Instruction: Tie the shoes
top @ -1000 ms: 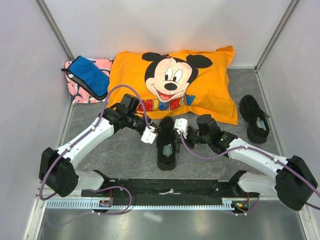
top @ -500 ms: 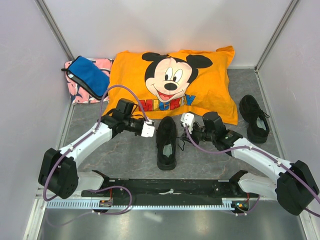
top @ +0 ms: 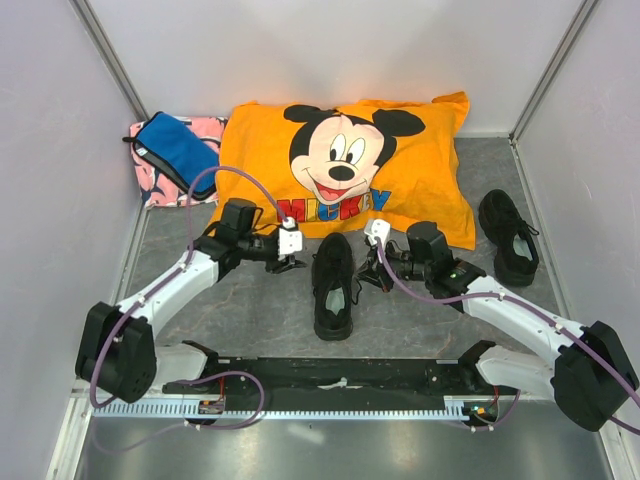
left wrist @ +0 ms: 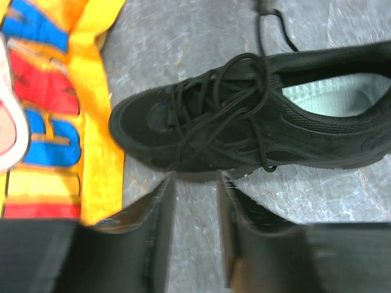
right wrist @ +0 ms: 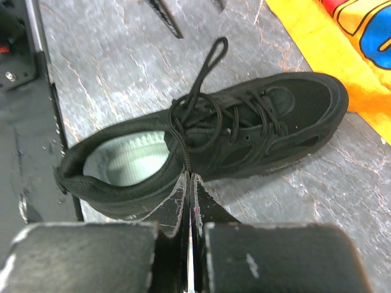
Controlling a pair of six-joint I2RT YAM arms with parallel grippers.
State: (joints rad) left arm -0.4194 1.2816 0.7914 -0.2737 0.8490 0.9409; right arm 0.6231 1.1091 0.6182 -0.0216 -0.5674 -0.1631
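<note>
moved: you've got the left arm pulled a little outward off the middle shoe (top: 333,290) since a second ago, and the left gripper (top: 288,264) has parted its jaws.
left gripper: jaws apart, empty, just left of the toe.
right gripper (right wrist: 189,180): closed at the shoe's right flank. A lace runs to its tips; can't tell if it's pinched.
shoes: middle shoe's toe points at the orange pillow (top: 340,170). The other shoe (top: 510,238) is far right, near the wall.
surface: grey stone-look mat (top: 250,310).
room: pale walls (top: 300,50) on three sides. A blue pouch (top: 178,152) sits in the far-left corner.
</note>
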